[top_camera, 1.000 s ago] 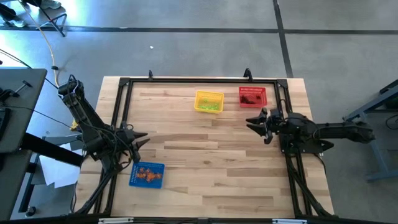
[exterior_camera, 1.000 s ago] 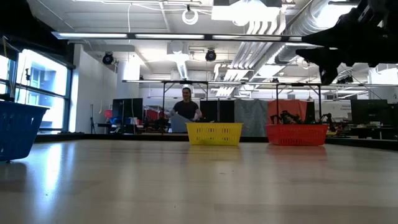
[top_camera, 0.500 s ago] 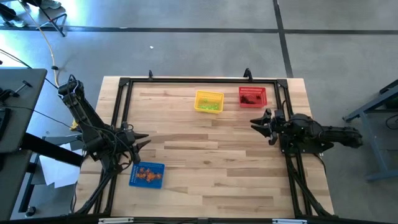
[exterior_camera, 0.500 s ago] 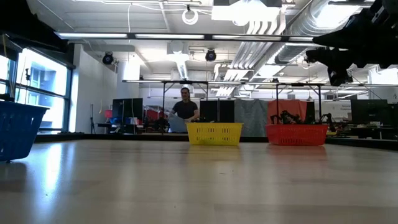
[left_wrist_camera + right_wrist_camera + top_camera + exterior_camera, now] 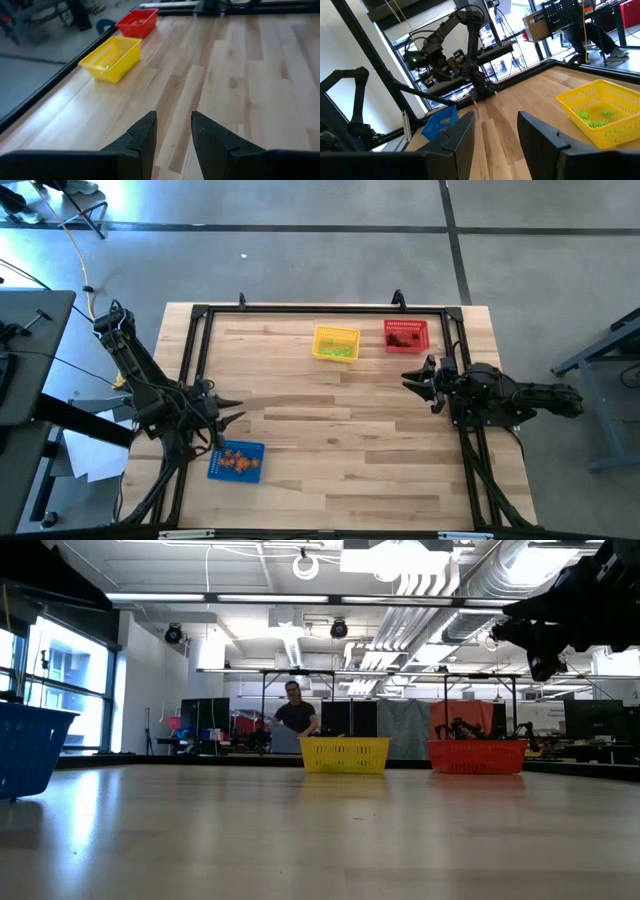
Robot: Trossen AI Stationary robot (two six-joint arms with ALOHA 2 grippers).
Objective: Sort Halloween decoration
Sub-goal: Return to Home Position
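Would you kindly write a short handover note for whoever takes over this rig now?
Left hand: open, empty, at the table left edge by the blue basket.
Right hand: open, empty, at the right edge near the red basket.
Orange trinkets lie in the blue basket, green trinkets in the yellow basket, dark trinkets in the red.
Done: no loose trinkets visible on the table.
Left: probably only parking both arms.

Blue basket partly beyond low view's edge; trinkets individually indistinct.

Overhead, table-level, wrist views share yellow basket.
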